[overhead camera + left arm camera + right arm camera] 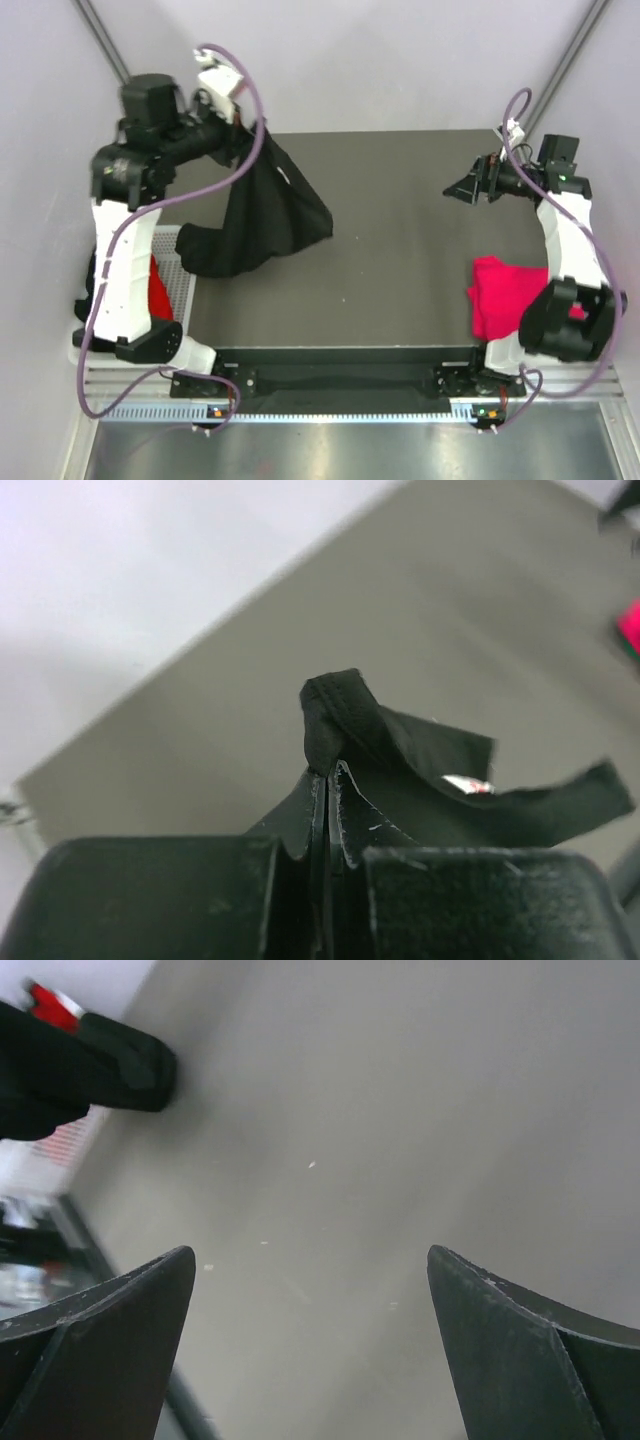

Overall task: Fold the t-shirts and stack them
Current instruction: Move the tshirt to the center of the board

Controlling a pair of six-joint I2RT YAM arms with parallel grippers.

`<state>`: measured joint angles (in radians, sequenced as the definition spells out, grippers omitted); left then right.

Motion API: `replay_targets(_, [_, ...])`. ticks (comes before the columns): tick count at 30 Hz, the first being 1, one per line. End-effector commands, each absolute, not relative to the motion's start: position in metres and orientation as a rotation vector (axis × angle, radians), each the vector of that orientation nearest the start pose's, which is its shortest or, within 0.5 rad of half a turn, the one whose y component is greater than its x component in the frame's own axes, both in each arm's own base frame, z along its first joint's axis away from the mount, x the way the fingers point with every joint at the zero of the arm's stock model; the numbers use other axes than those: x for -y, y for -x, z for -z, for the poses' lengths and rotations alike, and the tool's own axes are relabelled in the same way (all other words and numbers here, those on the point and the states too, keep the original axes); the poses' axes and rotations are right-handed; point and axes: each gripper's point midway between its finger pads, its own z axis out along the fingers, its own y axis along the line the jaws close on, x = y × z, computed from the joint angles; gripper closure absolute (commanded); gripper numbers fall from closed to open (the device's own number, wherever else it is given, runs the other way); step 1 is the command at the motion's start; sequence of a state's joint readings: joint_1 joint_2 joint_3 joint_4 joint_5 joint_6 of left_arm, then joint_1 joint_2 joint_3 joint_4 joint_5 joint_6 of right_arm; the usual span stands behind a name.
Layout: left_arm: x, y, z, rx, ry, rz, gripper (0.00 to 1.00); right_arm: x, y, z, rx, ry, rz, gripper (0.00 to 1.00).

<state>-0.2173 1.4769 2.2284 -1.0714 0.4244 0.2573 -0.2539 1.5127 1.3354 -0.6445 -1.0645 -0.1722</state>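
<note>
1 black tee hangs from left hand; half-hidden red tee, perhaps.

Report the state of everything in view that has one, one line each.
left hand, shut on a bunched edge of the black t-shirt.
right hand, open and empty above the table.
black t-shirt, unfolded, hanging from the left hand, lower end at the table's left edge.
pink t-shirt, folded, at the table's near right corner.
red cloth, in the wire basket, only partly visible.
</note>
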Motion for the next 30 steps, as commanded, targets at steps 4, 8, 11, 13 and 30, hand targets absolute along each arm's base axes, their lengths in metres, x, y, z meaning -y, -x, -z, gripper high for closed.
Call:
replay_targets(4, [0.205,-0.312,-0.399,-1.854,-1.018,0.471,1.0,-0.069,-0.325,-0.341,-1.703,0.686,-0.504,0.0])
replay_targets(8, [0.255,-0.319,-0.395,-1.812,-1.127,0.44,1.0,-0.066,-0.301,-0.382,-1.53,0.557,-0.393,0.0])
replay_targets(11, [0.28,-0.332,-0.404,-1.752,-1.144,0.343,1.0,-0.072,-0.301,-0.368,-1.634,0.539,-0.5,0.0])
replay_targets(13, [0.291,-0.339,-0.414,-1.715,-1.128,0.317,1.0,-0.08,-0.304,-0.352,-1.709,0.563,-0.613,0.0])
replay_targets(30, [0.376,-0.374,-0.42,-1.569,-1.094,0.227,1.0,-0.075,-0.293,-0.332,-1.665,0.702,-0.462,0.0])
